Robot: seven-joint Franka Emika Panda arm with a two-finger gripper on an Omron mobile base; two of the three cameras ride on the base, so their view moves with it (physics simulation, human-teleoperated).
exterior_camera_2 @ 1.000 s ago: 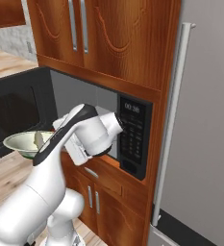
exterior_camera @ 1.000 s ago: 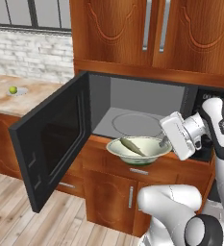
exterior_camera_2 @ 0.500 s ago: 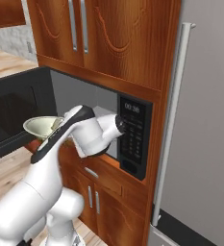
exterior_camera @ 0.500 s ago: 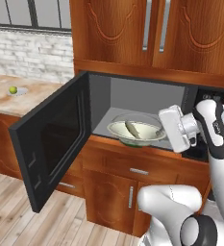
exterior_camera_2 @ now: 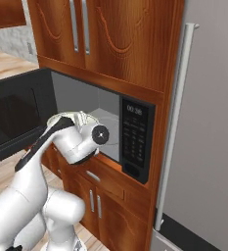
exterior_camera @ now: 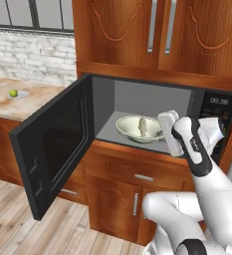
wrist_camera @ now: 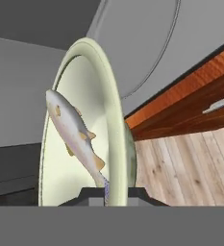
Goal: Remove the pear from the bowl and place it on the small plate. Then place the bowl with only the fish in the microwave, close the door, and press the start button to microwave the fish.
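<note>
The pale cream-green bowl (exterior_camera: 132,130) hangs level just above the floor of the open microwave (exterior_camera: 152,99), over the front of the cavity. The silvery fish (exterior_camera: 143,126) lies in it. My gripper (exterior_camera: 162,133) is shut on the bowl's right rim. In the hand view the bowl (wrist_camera: 114,110) rises edge-on between the fingertips (wrist_camera: 87,194), the fish (wrist_camera: 75,134) lies against its inside, and the glass turntable (wrist_camera: 142,48) sits beyond. The black door (exterior_camera: 53,149) stands swung wide to the left. Far left on the counter the yellow-green pear (exterior_camera: 13,93) rests on the small plate (exterior_camera: 20,95).
The control panel (exterior_camera: 214,107) is at the microwave's right; it also faces the right base view as the panel (exterior_camera_2: 133,137). Wooden cabinet doors (exterior_camera: 137,35) hang above, drawers (exterior_camera: 137,177) lie below. A grey fridge (exterior_camera_2: 208,122) stands to the right.
The arm has lifted the bowl with the fish from in front of the microwave's sill up and forward into the cavity. The gripper has stayed shut on the rim.
</note>
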